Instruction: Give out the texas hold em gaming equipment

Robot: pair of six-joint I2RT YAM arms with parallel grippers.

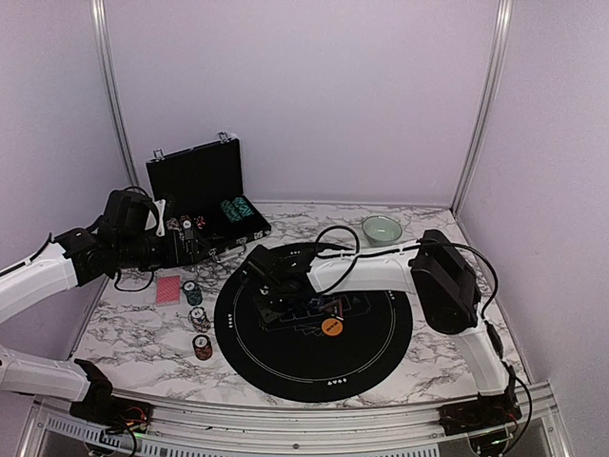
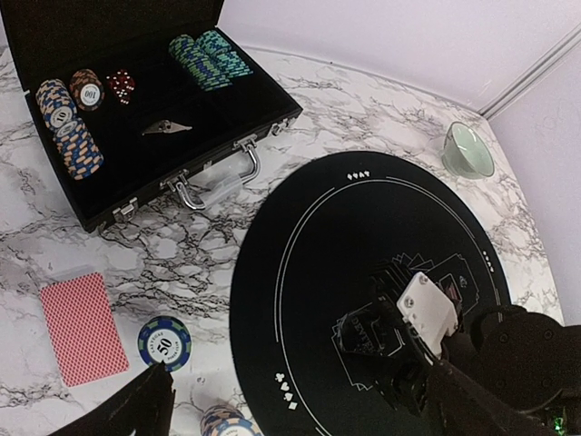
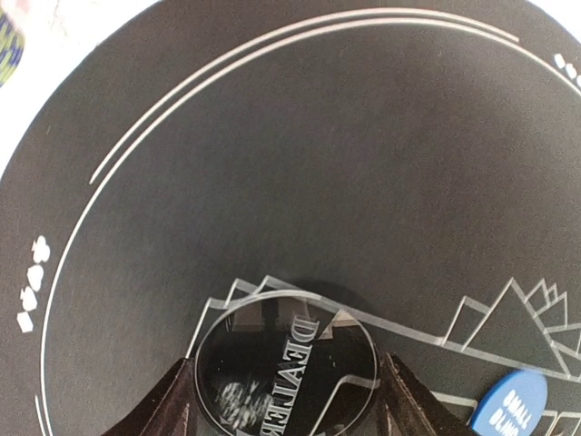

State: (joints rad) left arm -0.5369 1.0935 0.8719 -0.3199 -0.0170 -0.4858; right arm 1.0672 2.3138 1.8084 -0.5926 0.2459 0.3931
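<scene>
Right wrist view: the clear dealer button (image 3: 272,350) is seen low in the frame. Its rim is met on both sides by the fingers (image 3: 168,413) of the right end effector (image 3: 286,368), a pinch across the full width of the disc. Whether the disc is raised off the round black mat (image 3: 272,163) cannot be told. A blue small-blind button (image 3: 508,409) is caught in the lower right corner, lying on the mat's printed outline.

In the top external view, the right end effector is found left of centre on the mat. An orange button (image 1: 331,328) lies near it, toward the lower right. Left of the mat, on the marble tabletop (image 1: 124,333), a pinkish-red deck of cards (image 1: 168,288) is laid face down. Three chip stacks (image 1: 200,319) are lined up from beside the deck down toward the bottom of the frame, each apart from the next. The black case (image 1: 205,190) stands open at the upper left, with more chips racked inside. A pale green bowl (image 1: 382,228) is set beyond the mat at the upper right.

In the left wrist view, the left end effector (image 2: 300,391) is shown spread wide, with nothing between its fingers. It hangs above the deck, the nearest chip stack and the mat's left edge.
</scene>
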